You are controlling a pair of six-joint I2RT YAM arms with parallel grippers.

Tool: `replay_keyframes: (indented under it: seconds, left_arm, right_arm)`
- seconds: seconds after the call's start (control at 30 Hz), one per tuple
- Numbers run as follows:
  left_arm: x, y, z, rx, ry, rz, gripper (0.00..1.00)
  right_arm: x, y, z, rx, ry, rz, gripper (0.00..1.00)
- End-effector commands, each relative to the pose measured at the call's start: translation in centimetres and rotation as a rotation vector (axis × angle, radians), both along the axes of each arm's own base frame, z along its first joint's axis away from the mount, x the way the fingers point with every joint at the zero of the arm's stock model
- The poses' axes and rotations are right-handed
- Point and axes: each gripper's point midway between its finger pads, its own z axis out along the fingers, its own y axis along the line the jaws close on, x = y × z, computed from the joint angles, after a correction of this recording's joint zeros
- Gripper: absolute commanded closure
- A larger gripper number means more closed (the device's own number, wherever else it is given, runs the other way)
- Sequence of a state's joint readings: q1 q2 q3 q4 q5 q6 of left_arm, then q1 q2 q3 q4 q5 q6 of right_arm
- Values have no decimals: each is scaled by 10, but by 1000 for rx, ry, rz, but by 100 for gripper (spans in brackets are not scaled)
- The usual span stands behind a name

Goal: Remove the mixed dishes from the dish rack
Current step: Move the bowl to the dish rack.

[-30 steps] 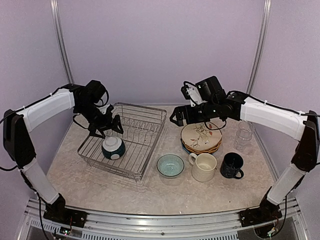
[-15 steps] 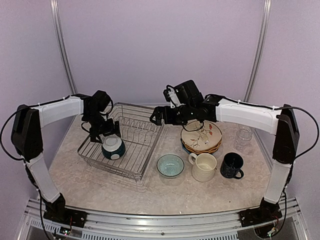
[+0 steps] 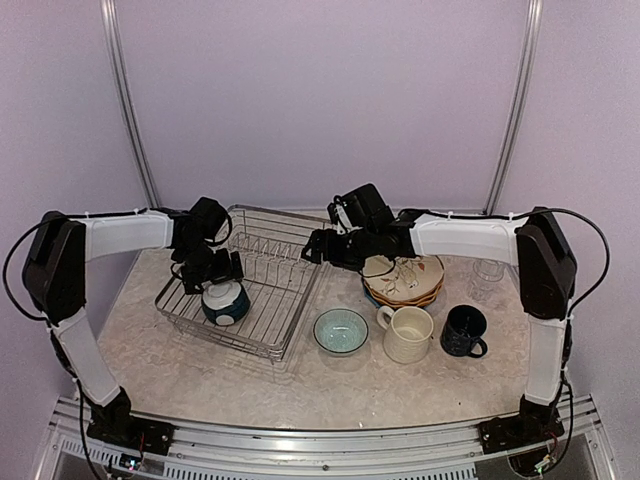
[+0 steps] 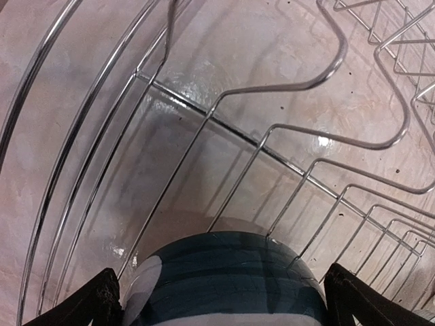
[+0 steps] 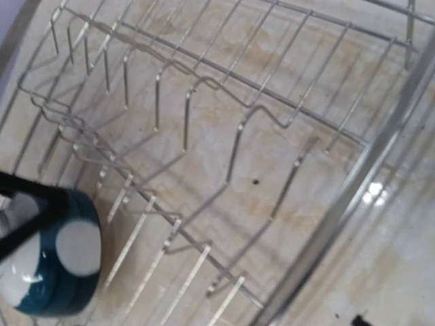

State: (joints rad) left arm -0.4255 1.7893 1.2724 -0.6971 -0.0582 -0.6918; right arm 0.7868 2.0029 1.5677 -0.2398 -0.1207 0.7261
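The left hand (image 3: 214,274) hangs spread wide, its fingers (image 4: 102,302) either side of the dark teal white-spotted bowl (image 3: 226,302) at the near left of the dish rack (image 3: 272,298). The right hand (image 3: 312,246) is over the rack's right rim; it is still mostly open; whether it is closing, I cannot tell. On the table (image 3: 200,375) beyond stand a teal bowl (image 3: 340,330), stacked plates (image 3: 405,280), cream mug (image 3: 408,333), navy mug (image 3: 463,330) and glass (image 3: 489,270).
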Motion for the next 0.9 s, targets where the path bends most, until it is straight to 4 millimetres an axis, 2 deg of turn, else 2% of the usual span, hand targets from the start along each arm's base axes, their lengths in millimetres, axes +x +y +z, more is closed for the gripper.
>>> replay_keyframes:
  seconds: [0.0,0.13,0.23,0.4,0.53,0.6,0.7,0.83,0.87]
  left_arm:
    - [-8,-15,1,-125,-9,-9,1]
    - [-12,-37,-2,-246,38,-42,1]
    - [-16,-60,8,-370,46,-98,1]
    - [-24,-89,25,-536,76,-172,1]
    - [-38,-104,34,-634,111,-246,2]
    - [-48,-114,42,-712,143,-300,4]
    - [-57,-112,40,-688,168,-322,5]
    - [-57,-81,32,-425,105,-297,1]
    - [-57,-74,35,-355,77,-309,1]
  right_arm:
    - [5,13,-2,67,16,22,22]
    - [-2,25,-9,111,59,73,35]
    - [-6,27,-8,128,69,83,39]
    - [-7,27,8,145,34,94,38]
    - [-2,13,19,81,-37,81,28]
    - [-4,16,21,87,-35,110,26]
    - [-7,21,17,99,-18,138,26]
    - [-5,20,10,85,-14,129,26]
    - [-5,21,11,86,-16,128,26]
